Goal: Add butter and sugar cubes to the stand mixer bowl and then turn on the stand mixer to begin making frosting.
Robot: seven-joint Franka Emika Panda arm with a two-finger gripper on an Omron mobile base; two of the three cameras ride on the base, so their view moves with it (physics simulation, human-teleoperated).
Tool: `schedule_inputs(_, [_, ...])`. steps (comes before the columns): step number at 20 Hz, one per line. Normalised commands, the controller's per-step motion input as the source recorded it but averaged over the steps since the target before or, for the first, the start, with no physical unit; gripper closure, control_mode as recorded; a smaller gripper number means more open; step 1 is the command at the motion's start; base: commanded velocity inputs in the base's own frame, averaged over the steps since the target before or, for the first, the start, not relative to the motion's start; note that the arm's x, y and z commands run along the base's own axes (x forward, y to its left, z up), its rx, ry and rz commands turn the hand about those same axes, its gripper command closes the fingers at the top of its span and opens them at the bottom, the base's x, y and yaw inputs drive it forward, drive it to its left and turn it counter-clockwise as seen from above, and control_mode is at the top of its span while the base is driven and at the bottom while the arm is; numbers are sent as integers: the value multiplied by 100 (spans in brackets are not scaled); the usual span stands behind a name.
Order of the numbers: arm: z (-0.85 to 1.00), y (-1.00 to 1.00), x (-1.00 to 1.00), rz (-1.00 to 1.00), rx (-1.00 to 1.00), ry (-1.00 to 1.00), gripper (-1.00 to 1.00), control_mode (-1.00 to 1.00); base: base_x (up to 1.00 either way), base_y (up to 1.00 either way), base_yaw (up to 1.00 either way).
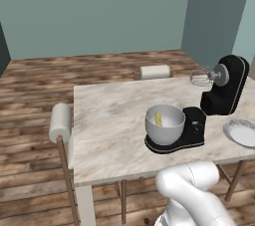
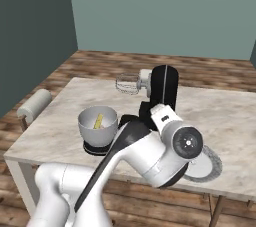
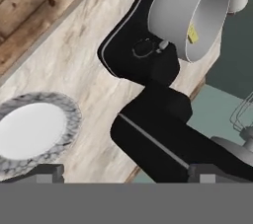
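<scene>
A marble-topped bench [image 1: 109, 120] is carrying the stand mixer [image 1: 226, 85], whose glossy black head is tilting back so that the silver wire whisk [image 1: 200, 76] is pointing out over the bench, toward nine o'clock in the left base view. The stand mixer bowl [image 1: 165, 123], round and silver-grey, is sitting on the mixer's flat black base [image 1: 187, 138], at about seven o'clock from the raised head in that view. The butter [image 1: 158, 119], a small pale-yellow stick, is lying inside the bowl, leaning against its inner wall; in the hand view it is showing at [image 3: 192, 34] within the bowl's open mouth [image 3: 197, 16]. A shallow grey-white plate [image 1: 241, 133] with a mottled rim is resting on the bench at three o'clock from the bowl, just beside the black base but apart from it. The white robot arm [image 2: 150, 153] is bending in front of the mixer in the right base view. The gripper [image 3: 126, 172] is standing with its jaws spread wide and nothing between them, hovering beside the mixer's black body, with the plate at nine o'clock in the hand view. Two chairs with pale rolled backrests [image 1: 61, 122] are standing against the bench's edges.
</scene>
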Motion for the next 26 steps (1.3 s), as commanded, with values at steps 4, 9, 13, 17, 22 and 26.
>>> schedule_inputs(4, [5,-6,29,0,17,0,-100,-100,0,0,0])
schedule_inputs(9, [2,0,31,0,13,0,-100,-100,0,0,0])
schedule_inputs(13, [0,0,39,0,15,0,-100,-100,0,0,0])
schedule_inputs(17, [0,0,48,0,16,0,-100,-100,0,0,0])
schedule_inputs(22, [0,-5,47,0,17,0,-100,-100,0,0,0])
schedule_inputs(26, [0,-16,38,0,17,0,-100,-100,0,0,0])
